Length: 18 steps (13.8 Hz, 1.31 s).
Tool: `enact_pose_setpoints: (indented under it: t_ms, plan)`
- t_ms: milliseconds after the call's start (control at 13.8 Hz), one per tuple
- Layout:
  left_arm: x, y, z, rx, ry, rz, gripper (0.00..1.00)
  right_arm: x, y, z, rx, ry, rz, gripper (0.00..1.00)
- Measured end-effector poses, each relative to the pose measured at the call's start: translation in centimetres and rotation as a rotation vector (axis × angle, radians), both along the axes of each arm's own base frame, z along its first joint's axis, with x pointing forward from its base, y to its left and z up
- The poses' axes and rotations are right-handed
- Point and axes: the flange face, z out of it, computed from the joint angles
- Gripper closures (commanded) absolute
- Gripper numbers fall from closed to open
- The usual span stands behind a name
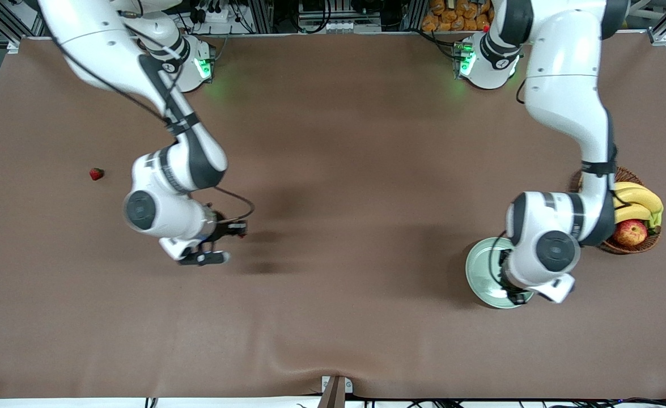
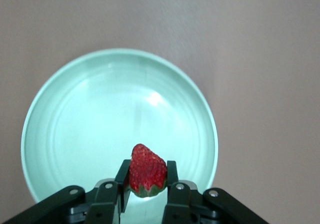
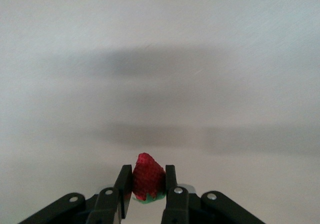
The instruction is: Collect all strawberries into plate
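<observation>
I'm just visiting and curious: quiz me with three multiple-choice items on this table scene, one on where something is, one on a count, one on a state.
1. What is the left gripper over?
A. the brown wicker basket
B. the round pale mint-green plate
C. bare tablecloth

2. How many small red strawberries are visible in all?
A. one
B. two
C. three

3. What state is the right gripper in?
A. shut on a strawberry
B. open and empty
C. shut on a banana

Answers:
1 B: the round pale mint-green plate fills the left wrist view under the left gripper's strawberry.
2 C: one in each gripper, plus the loose strawberry on the brown tablecloth.
3 A: its fingers clamp the right gripper's strawberry.
</observation>
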Motion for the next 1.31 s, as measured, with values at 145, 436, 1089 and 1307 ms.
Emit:
enact_pose_setpoints:
  t_ms: [145, 436, 1089, 1307]
  plan:
    - [-0.6, 0.7, -1.2, -0.018, 0.031, 0.015, 1.00, -2.6, 5.1, -0.5, 0.005, 0.036, -0.006, 0.88]
    - [-2.9, -1.5, -4.3, -0.029, 0.103, -0.010, 0.82, -5.8, 10.0, -2.9, 0.001, 0.078, 0.032, 0.81]
    - [-2.6, -3.0, -1.3, -0.044, 0.068, -0.075, 0.00, -6.2, 12.4, -7.0, 0.012, -0.009, 0.028, 0.00]
    - [-3.4, -7.8, 0.5, -0.054, 0.046, -0.149, 0.00, -3.3, 8.4, -4.7, 0.001, -0.008, -0.028, 0.00]
